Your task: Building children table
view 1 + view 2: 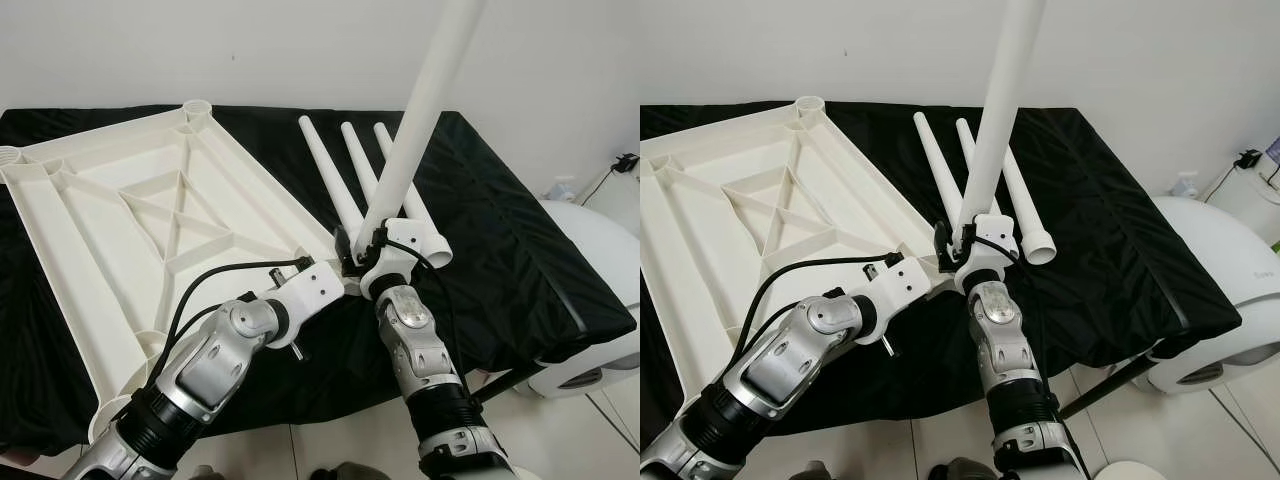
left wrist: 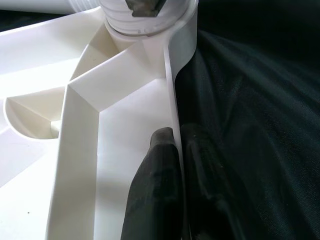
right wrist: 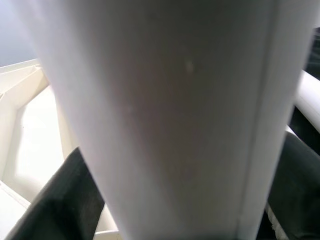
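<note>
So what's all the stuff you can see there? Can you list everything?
Tabletop: one, white, lying upside down with its ribs showing, on the left part of the black cloth.
Held leg: one, white, standing nearly upright at the tabletop's near right corner.
Loose legs: three, white, lying side by side on the cloth right of the tabletop.
Black cloth: one, black, covering the work surface.
Rounded appliance: one, white, on the floor at the right.
Wall: white, behind.
Left gripper: black fingers either side of the tabletop's edge wall.
Right gripper: black fingers clamped on the held leg's lower end.
</note>
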